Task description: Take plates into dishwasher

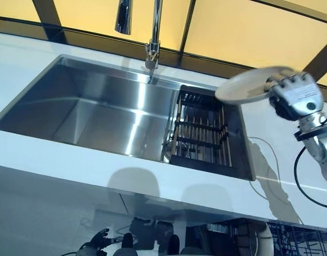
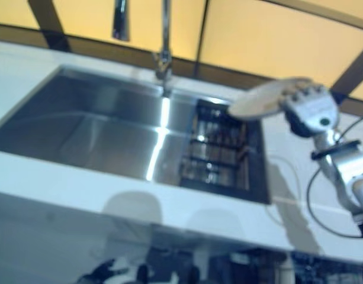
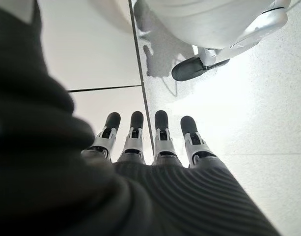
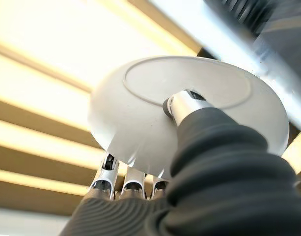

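A white plate (image 1: 251,84) is held in the air above the right end of the sink, over the black dish rack (image 1: 200,133). My right hand (image 1: 295,96) is shut on its right rim. In the right wrist view the plate (image 4: 140,103) shows from below, with the thumb (image 4: 182,104) pressed on its underside and the fingers (image 4: 133,184) behind its edge. My left hand (image 3: 150,142) hangs low over the floor with straight fingers and holds nothing; it also shows at the bottom of the left eye view as a dark hand (image 1: 99,240).
The steel sink (image 1: 99,112) is set in a white counter (image 1: 72,160), with a tap (image 1: 152,37) behind it. A dark dishwasher rack (image 1: 302,240) shows below the counter at the lower right. A window runs along the back.
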Robot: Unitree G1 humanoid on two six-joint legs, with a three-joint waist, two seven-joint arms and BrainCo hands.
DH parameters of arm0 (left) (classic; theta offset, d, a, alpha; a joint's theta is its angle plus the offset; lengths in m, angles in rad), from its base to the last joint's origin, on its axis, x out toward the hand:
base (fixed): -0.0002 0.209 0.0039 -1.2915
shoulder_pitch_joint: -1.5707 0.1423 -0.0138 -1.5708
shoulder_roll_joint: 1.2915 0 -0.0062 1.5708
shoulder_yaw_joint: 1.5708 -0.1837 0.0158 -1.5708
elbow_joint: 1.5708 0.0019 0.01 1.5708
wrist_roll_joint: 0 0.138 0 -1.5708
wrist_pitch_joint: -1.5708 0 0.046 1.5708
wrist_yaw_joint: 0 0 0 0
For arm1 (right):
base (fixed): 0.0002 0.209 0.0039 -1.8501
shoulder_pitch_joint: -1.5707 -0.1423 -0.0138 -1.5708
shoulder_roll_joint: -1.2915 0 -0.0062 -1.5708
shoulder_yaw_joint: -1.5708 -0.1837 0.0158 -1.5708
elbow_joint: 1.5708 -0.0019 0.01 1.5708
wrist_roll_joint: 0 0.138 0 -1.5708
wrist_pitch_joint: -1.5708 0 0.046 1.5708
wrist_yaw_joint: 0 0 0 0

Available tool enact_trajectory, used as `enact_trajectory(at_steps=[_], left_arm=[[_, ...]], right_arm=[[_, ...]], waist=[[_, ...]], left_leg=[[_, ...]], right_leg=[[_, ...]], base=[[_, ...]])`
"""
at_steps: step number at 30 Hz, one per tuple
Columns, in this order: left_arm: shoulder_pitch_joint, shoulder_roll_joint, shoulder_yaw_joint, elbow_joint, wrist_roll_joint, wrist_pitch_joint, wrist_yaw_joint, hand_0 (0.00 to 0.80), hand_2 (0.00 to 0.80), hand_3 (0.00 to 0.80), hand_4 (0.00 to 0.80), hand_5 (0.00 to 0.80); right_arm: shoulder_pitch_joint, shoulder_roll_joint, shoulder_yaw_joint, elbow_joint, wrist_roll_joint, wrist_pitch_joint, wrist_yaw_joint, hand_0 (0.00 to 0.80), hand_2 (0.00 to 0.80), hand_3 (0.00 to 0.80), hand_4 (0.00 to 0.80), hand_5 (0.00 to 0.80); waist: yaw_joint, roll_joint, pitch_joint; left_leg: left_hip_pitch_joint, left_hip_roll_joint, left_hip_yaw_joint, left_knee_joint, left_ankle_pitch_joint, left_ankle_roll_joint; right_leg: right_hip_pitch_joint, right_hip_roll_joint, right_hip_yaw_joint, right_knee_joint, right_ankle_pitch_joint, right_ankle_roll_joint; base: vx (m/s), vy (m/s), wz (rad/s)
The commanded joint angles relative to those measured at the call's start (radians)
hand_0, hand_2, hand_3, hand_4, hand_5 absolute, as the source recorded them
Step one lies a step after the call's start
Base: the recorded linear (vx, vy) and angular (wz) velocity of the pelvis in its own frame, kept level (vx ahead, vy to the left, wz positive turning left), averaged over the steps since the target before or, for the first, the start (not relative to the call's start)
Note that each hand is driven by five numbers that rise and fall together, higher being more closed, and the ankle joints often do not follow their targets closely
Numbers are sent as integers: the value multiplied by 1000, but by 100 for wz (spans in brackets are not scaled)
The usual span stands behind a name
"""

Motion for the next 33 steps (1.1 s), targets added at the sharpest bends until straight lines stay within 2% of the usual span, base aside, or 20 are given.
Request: enact_trajectory(at_steps=[1,5,6,7,8,13,16,18,20,22,23,28,33], left_arm=[[-13,6,16,55,-7,-36,10,0,0,0,0,0],[-20,-4,15,61,-3,-28,2,0,0,0,0,0],[-21,-4,14,64,-1,-28,1,0,0,0,0,0],[-23,-7,11,72,6,-26,-4,0,0,0,0,0],[-24,-7,11,73,6,-27,-4,0,0,0,0,0],[-31,-10,-18,105,23,-16,-14,0,0,0,0,0],[-33,-10,-43,133,23,-16,-4,0,0,0,0,0],[-35,-7,-52,148,6,-15,5,0,0,0,0,0],[-41,-5,-58,153,-15,-14,9,0,0,0,0,0],[-44,-4,-62,150,-23,-16,10,0,0,0,0,0],[-43,-6,-70,146,-34,-24,14,0,0,0,0,0],[-43,-8,-100,145,-36,-32,21,0,0,0,0,0],[-42,0,-102,160,-45,-39,15,0,0,0,0,0]], right_arm=[[-27,2,-112,-56,251,5,-104,800,800,800,800,800],[-34,97,-174,-84,604,-37,-47,800,800,800,800,800],[-36,110,-179,-87,651,-36,-35,800,800,800,800,800],[-50,154,-189,-89,771,-48,-8,800,800,800,800,800],[-50,156,-190,-89,779,-46,-3,800,800,800,800,800],[-90,299,-197,-94,1141,-79,69,800,800,800,800,800],[-120,401,-187,-107,1440,-131,103,800,800,800,800,800],[-147,488,-175,-124,1576,-153,145,800,800,800,800,800],[-178,556,-150,-149,1619,-163,154,800,800,800,800,800],[-195,587,-134,-164,1623,-165,147,800,800,800,800,800],[-209,613,-119,-174,1617,-181,138,800,800,800,800,800],[-209,642,-104,-190,1662,-196,133,800,800,800,800,800],[-192,673,-92,-240,1676,-194,126,800,800,800,800,800]], waist=[[8,24,-68],[-4,40,-70],[-4,41,-71],[-10,46,-74],[-10,46,-74],[-32,53,-84],[-37,53,-82],[-34,54,-79],[-25,60,-77],[-17,66,-79],[-7,73,-87],[11,85,-111],[31,78,-128]], left_leg=[[-8,-78,-34,49,-105,115],[0,-90,-41,49,-106,119],[1,-91,-41,48,-107,120],[7,-94,-43,45,-107,119],[8,-94,-42,44,-107,119],[35,-92,-13,23,-109,108],[58,-91,23,7,-113,103],[72,-91,59,3,-119,100],[82,-90,97,-1,-122,100],[83,-87,122,-2,-121,100],[76,-80,153,-3,-118,101],[46,-60,199,-3,-103,105],[24,-30,276,-3,-92,97]], right_leg=[[-81,2,100,142,-18,62],[-99,-10,122,175,5,70],[-102,-12,125,180,9,70],[-106,-15,133,189,20,68],[-107,-16,134,189,21,68],[-132,-29,136,182,80,77],[-159,-36,97,163,116,86],[-174,-53,42,159,141,90],[-181,-72,-13,169,153,93],[-176,-87,-43,181,152,91],[-155,-107,-75,198,142,86],[-86,-140,-106,239,90,75],[-6,-191,-160,231,78,90]], base=[[-75,148,-22],[-79,158,-28],[-86,182,-26],[-57,118,-17],[-71,148,-27],[-57,98,-36],[-43,40,-25],[-50,27,-48],[-54,28,-64],[-75,23,-71],[-114,15,-53],[-75,-22,-36],[-96,-103,-67]])
